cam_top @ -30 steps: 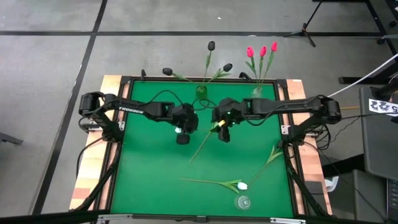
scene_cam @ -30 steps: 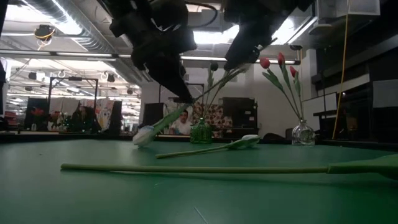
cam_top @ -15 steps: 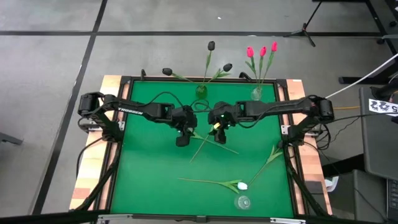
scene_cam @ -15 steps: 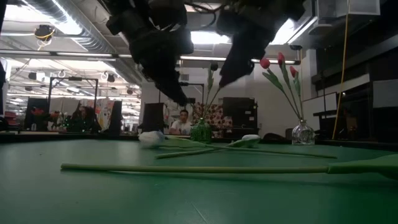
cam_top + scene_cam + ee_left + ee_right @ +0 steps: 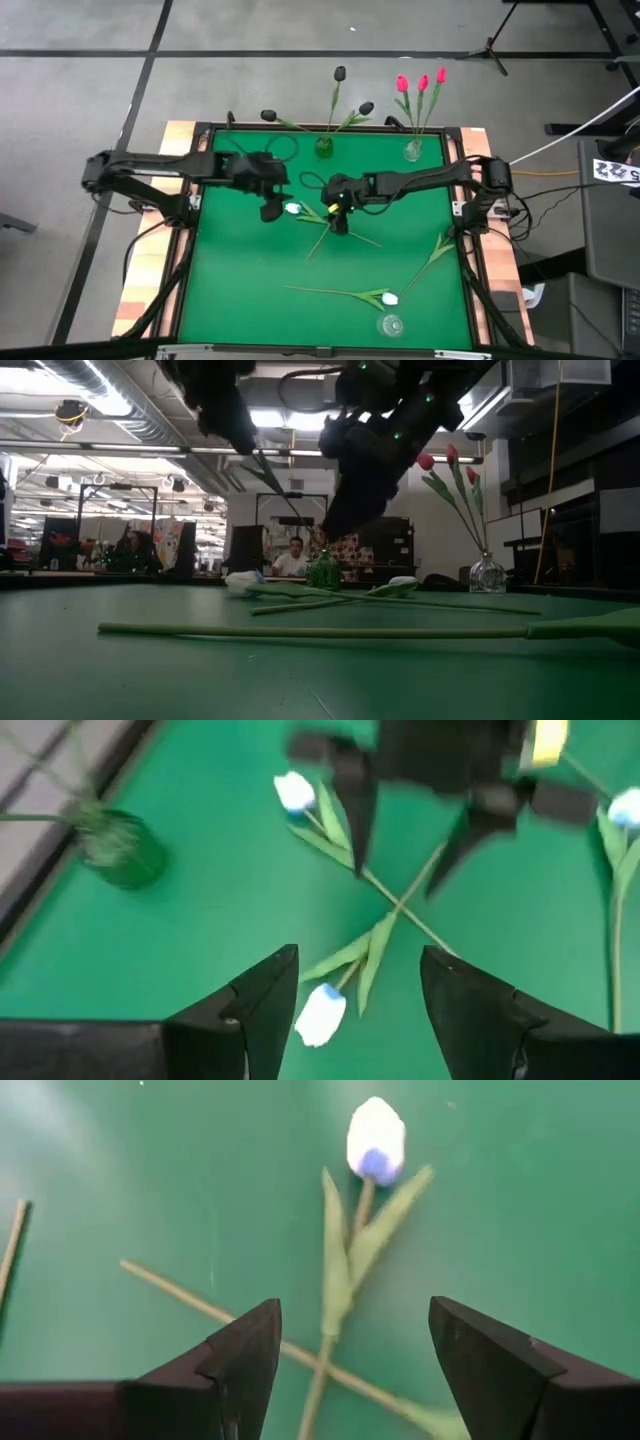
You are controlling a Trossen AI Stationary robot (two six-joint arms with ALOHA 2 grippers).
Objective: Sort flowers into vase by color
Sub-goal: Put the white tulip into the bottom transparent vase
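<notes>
The picking step is in hand. Two white tulips (image 5: 293,209) are seen lying crossed on the green table (image 5: 240,290), in front of the green vase (image 5: 324,146) that holds the black tulips (image 5: 340,73). The right gripper (image 5: 338,221) is held just above the crossing stems, jaws spread and empty. The left gripper (image 5: 270,213) is beside the white head, also spread, grasping nothing. Red tulips (image 5: 421,82) stand in the clear vase (image 5: 413,151). Next, probably one stem must be pinched alone, without the other.
</notes>
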